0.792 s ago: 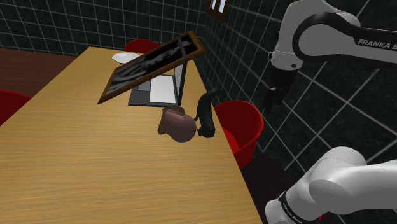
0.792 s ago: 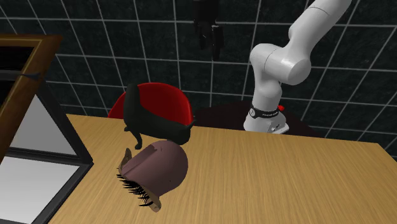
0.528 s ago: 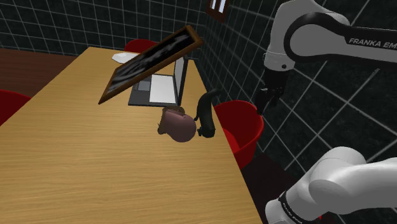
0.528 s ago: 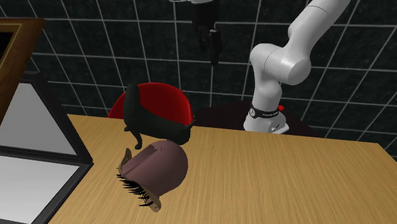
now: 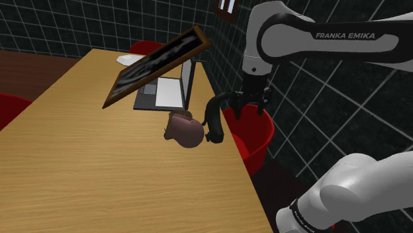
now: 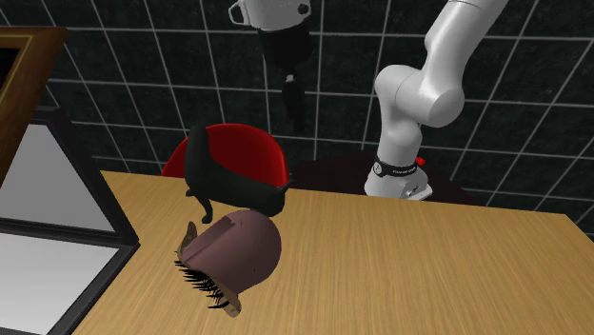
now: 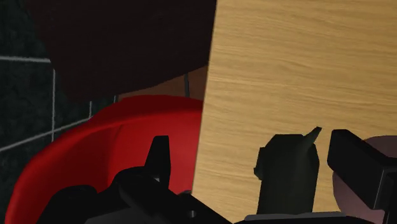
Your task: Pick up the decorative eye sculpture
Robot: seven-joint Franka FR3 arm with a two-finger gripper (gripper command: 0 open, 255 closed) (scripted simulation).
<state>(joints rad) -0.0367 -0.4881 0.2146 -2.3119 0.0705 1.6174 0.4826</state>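
The eye sculpture (image 5: 185,130) is a mauve dome with black lashes (image 6: 211,285), lying on the wooden table (image 5: 92,165) near its edge. A black cat figure (image 5: 214,119) stands right beside it, between it and my gripper. My gripper (image 5: 249,109) hangs open with nothing in it, off the table's edge above a red chair (image 5: 255,132), to the shoulder view's right of the sculpture. In the second exterior view the gripper (image 6: 295,107) is high behind the cat figure (image 6: 224,183). Past the gripper (image 7: 257,162) in the wrist view appear the cat figure (image 7: 287,172) and a sliver of the sculpture (image 7: 384,142).
An open laptop (image 5: 165,93) sits further along the table with a brown-framed picture (image 5: 155,66) leaning over it. More red chairs (image 5: 10,106) stand around the table. Dark tiled walls close in behind. The arm's base (image 6: 400,181) stands beside the table's long side.
The arm has swung toward the shoulder view's left and dropped, bringing the gripper down over the red chair near the cat figure. The framed picture tipped slightly at first.
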